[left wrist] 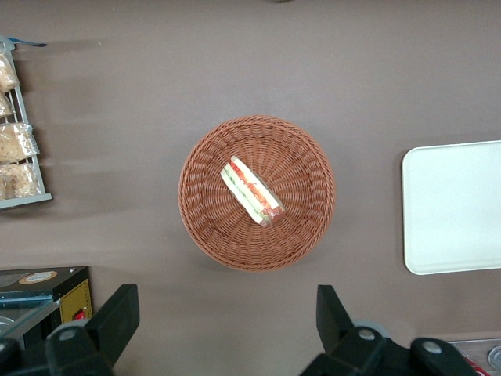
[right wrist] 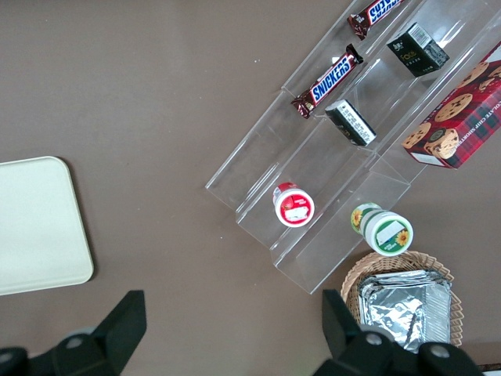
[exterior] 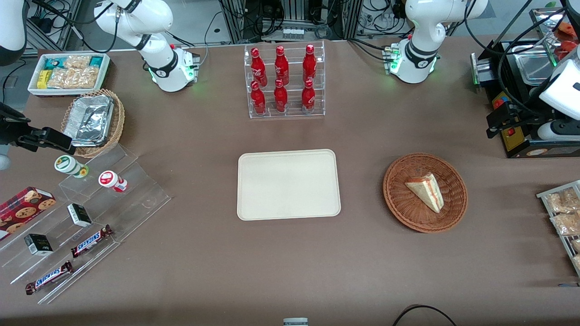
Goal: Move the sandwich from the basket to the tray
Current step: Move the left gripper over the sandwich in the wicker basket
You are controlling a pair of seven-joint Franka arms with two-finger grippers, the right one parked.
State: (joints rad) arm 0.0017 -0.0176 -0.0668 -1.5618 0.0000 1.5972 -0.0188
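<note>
Waiting in the basket [exterior: 398, 199], the sandwich [exterior: 426, 191] has not been picked up yet. High above it hangs the claw [left wrist: 227, 329], spread wide and holding nothing. Nothing is on the tray [exterior: 288, 184] yet.

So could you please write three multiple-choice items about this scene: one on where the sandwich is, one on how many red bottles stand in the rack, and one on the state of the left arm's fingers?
1. Where is the sandwich?
A. on the tray
B. in the basket
C. on the bare table

2. How many red bottles stand in the clear rack?
A. four
B. six
C. eight

3. How are the gripper fingers?
A. open, holding nothing
B. shut on the sandwich
C. shut on a bottle

Answers:
1 B: the wedge lies inside the basket, and the tray is bare.
2 B: two rows of three.
3 A: in the left wrist view the fingers stand wide apart above the table, beside the basket.
</note>
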